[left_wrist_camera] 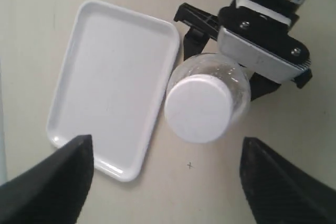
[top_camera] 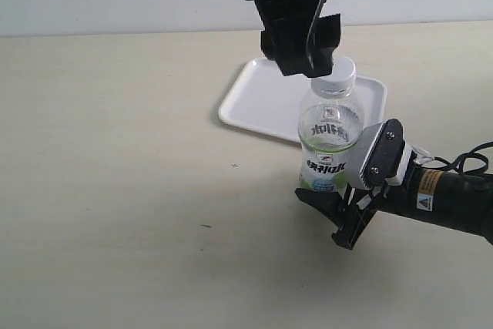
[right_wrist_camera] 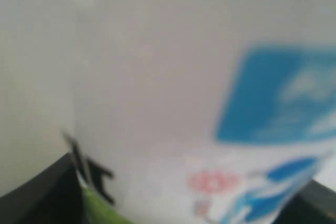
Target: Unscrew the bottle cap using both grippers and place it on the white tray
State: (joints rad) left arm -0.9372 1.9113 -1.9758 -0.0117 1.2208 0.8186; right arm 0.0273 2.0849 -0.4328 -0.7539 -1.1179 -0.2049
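The clear bottle [top_camera: 330,140] with its white-and-green label stands upright on the table, just in front of the white tray [top_camera: 254,98]. Its white bottle cap [top_camera: 335,75] sits on the neck. My right gripper [top_camera: 347,190] comes in from the right and is shut on the bottle's lower body; the blurred label [right_wrist_camera: 184,103] fills the right wrist view. My left gripper [top_camera: 308,63] hangs just above the cap and is open. In the left wrist view its dark fingers [left_wrist_camera: 68,177] stand wide apart, with the cap [left_wrist_camera: 198,108] below them, untouched.
The white tray [left_wrist_camera: 110,82] lies beside the bottle with nothing on it. The right arm's white-grey block [top_camera: 377,156] and yellow warning sticker [top_camera: 425,202] sit right of the bottle. Bare beige table spreads to the left and front.
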